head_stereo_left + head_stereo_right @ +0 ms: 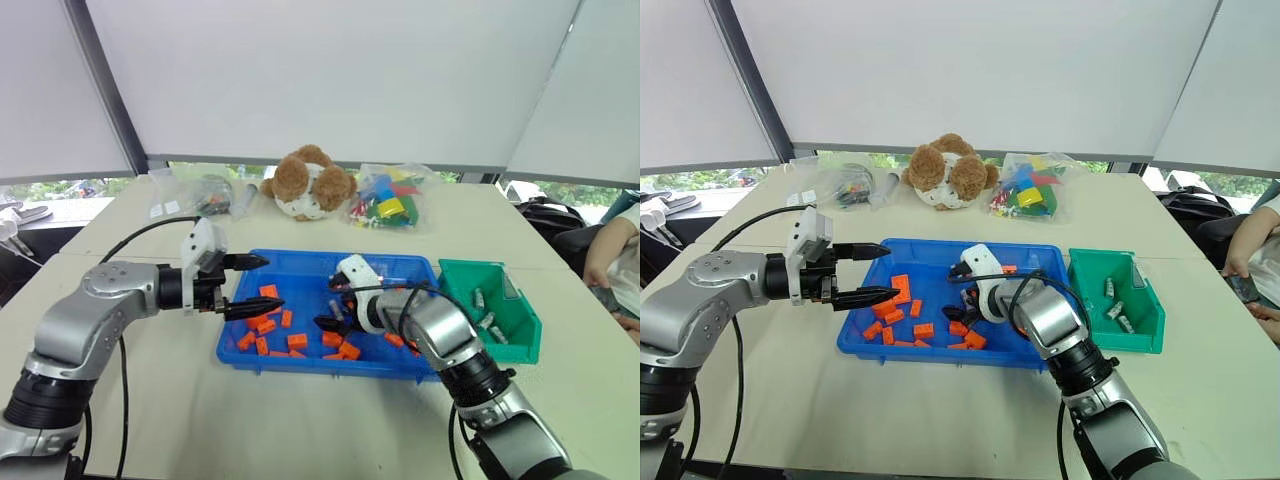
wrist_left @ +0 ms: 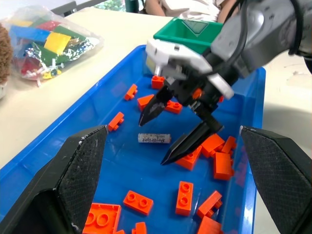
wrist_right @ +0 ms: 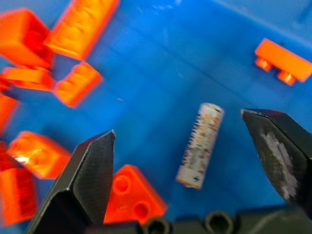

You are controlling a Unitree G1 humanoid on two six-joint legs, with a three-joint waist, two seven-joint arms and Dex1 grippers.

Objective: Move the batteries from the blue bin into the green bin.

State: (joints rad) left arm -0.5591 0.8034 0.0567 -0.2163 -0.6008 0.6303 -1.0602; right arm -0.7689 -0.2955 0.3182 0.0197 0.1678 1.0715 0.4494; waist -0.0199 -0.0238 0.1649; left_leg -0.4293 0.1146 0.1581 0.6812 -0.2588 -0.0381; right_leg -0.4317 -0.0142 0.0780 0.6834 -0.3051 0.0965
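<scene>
The blue bin (image 1: 300, 268) lies mid-table, holding scattered orange bricks (image 1: 268, 325) and one grey-silver battery (image 2: 154, 138) that lies flat on its floor. My right gripper (image 3: 178, 122) is open and points down into the bin, its black fingers (image 2: 190, 141) on either side of that battery (image 3: 201, 145) without touching it. Over the bin's left part my left gripper (image 1: 262, 284) hovers open and empty, pointing right. To the right of the blue bin stands the green bin (image 1: 520, 300) with several batteries (image 1: 1114, 310) inside.
A teddy bear (image 1: 310, 183), a bag of coloured blocks (image 1: 385, 200) and a clear bag of parts (image 1: 200, 195) lie along the table's far side. A person's arm (image 1: 610, 250) and a black bag (image 1: 545, 215) are at the right edge.
</scene>
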